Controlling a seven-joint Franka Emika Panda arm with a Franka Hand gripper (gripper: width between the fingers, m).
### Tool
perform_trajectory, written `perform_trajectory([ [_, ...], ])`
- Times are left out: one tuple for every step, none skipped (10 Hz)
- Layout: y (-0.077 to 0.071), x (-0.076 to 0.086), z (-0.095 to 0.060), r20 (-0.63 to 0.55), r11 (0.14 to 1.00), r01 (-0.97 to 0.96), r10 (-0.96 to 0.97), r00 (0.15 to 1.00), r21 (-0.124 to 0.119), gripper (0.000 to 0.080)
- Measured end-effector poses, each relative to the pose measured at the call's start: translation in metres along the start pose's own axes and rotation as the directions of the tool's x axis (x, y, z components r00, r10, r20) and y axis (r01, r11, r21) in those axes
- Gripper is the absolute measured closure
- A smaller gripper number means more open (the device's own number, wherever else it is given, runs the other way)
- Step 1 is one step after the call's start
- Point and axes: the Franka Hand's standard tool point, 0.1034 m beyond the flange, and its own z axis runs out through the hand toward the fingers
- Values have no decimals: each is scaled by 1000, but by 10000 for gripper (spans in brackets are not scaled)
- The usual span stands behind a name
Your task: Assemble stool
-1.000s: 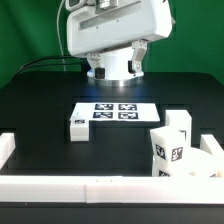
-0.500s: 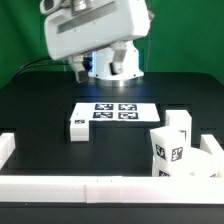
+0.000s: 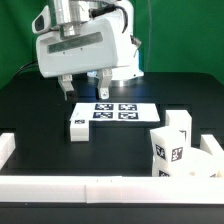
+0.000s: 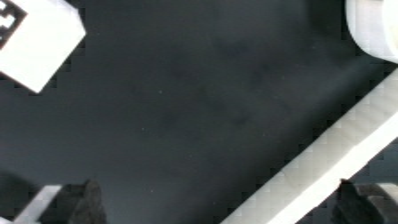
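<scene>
My gripper [image 3: 84, 92] hangs open and empty above the black table, at the exterior view's left of the marker board [image 3: 115, 110]. One white tagged stool leg [image 3: 78, 127] lies on the table below it. Two more tagged legs [image 3: 167, 148] stand by the round white seat [image 3: 195, 166] at the exterior view's right. In the wrist view my gripper [image 4: 214, 206] shows both dark fingertips [image 4: 64, 204] wide apart with black table and part of a white rail between them. A white tagged piece [image 4: 36, 40] sits at that picture's corner; I cannot tell which part it is.
Long white border rails run along the front [image 3: 90, 187], the left [image 3: 7, 148] and the right of the table. One rail crosses the wrist view diagonally [image 4: 338, 150]. A green backdrop stands behind the arm's base.
The arm has swung toward the exterior view's left and come lower, so the fingers now hang near the marker board's left end. No part has moved.
</scene>
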Motion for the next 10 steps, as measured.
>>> perform_trajectory([
  [1, -1, 1, 2, 999, 33, -33, 999, -3, 151],
  [1, -1, 2, 17, 980, 199, -199, 980, -13, 151],
  [3, -3, 10, 51, 943, 333, -331, 942, -18, 151],
  [4, -10, 21, 89, 885, 465, -461, 883, -29, 151],
  [5, -14, 25, 102, 858, 513, -508, 855, -29, 151],
  [6, -11, 23, 98, 827, 562, -557, 825, -26, 151],
  [8, -9, 23, 100, 789, 614, -609, 787, -27, 151],
  [9, -8, 23, 104, 754, 657, -651, 751, -26, 151],
  [12, -7, 23, 115, 705, 709, -703, 702, -23, 151],
  [20, -17, 31, 200, 702, 712, -697, 688, 0, 151],
])
